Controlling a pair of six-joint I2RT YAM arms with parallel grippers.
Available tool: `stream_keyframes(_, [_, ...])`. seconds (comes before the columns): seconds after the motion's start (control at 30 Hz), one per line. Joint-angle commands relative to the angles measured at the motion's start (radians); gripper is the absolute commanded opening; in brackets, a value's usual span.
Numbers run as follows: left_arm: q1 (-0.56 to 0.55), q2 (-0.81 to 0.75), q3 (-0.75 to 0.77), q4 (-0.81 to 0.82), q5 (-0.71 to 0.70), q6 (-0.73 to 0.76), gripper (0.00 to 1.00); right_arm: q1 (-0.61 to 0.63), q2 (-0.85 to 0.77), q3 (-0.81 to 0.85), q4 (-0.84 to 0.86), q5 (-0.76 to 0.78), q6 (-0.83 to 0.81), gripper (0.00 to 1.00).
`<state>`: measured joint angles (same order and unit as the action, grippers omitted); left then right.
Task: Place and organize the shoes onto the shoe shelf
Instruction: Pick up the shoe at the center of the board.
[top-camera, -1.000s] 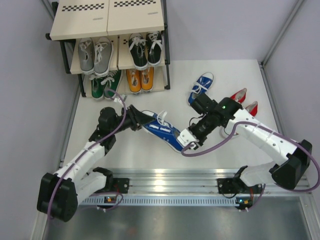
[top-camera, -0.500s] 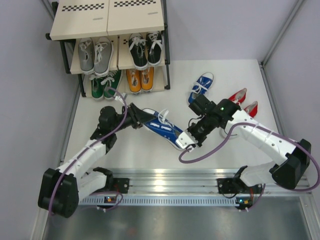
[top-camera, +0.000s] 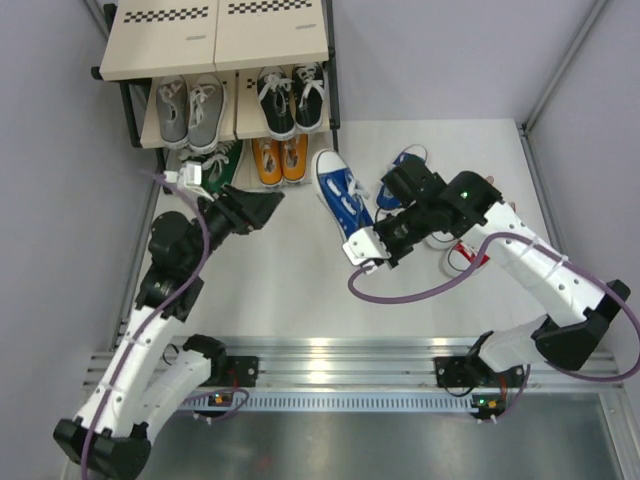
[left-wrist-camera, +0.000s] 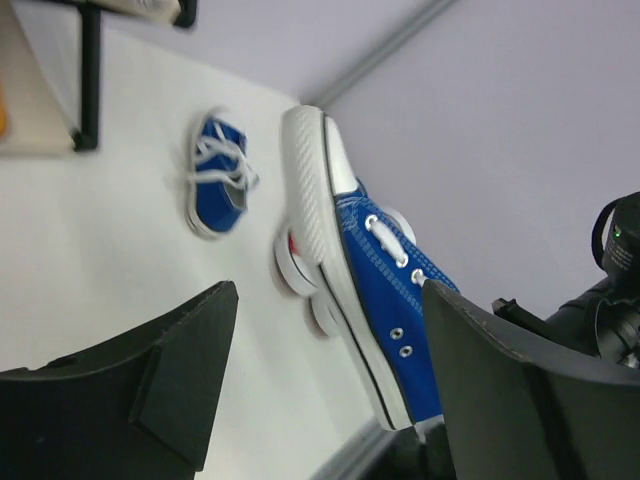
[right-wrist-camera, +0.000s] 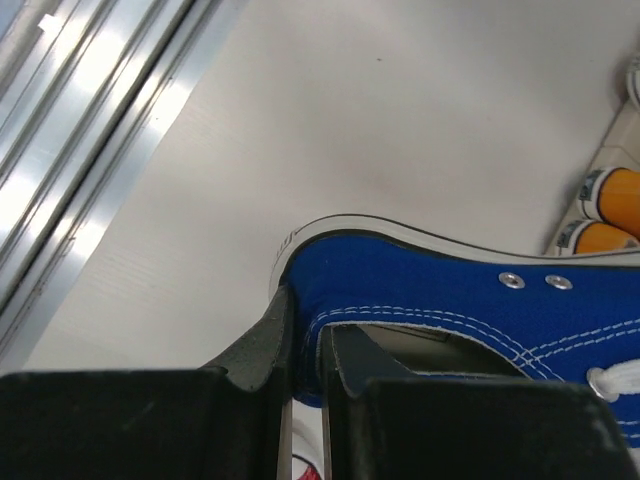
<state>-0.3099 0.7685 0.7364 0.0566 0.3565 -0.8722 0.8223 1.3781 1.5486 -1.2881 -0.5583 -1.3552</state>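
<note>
My right gripper (top-camera: 368, 247) (right-wrist-camera: 305, 345) is shut on the heel wall of a blue shoe (top-camera: 340, 190) (right-wrist-camera: 450, 290), one finger inside the collar and one outside. The shoe points toward the shoe shelf (top-camera: 215, 40), toe away from me. In the left wrist view the held blue shoe (left-wrist-camera: 375, 270) shows side-on. My left gripper (top-camera: 255, 208) (left-wrist-camera: 330, 385) is open and empty, to the left of that shoe, near the shelf's foot. The other blue shoe (top-camera: 408, 163) (left-wrist-camera: 215, 175) lies on the table behind the right arm. Grey (top-camera: 190, 110), black (top-camera: 290, 98), green (top-camera: 218, 165) and orange (top-camera: 278, 158) pairs sit on the shelf.
Red shoes are mostly hidden under the right arm; only a bit (top-camera: 476, 254) and white toe caps (left-wrist-camera: 295, 272) show. Grey walls close in both sides. An aluminium rail (top-camera: 340, 385) runs along the near edge. The right arm's purple cable (top-camera: 420, 290) loops over the table.
My left gripper opened, let go of the blue shoe and drew back left toward the shelf. My right gripper closed on the heel and swung the shoe up toward the shelf.
</note>
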Motion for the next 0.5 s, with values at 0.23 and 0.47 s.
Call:
stream_keyframes(0.23, [0.003,-0.239,0.087,-0.350,-0.347,0.250,0.82,0.005,0.153,0.503,0.004,0.191,0.031,0.00])
stream_keyframes(0.47, [0.003,-0.380,-0.032,-0.360,-0.379,0.179,0.82,0.005,0.338,0.763,0.137,0.412,0.025,0.00])
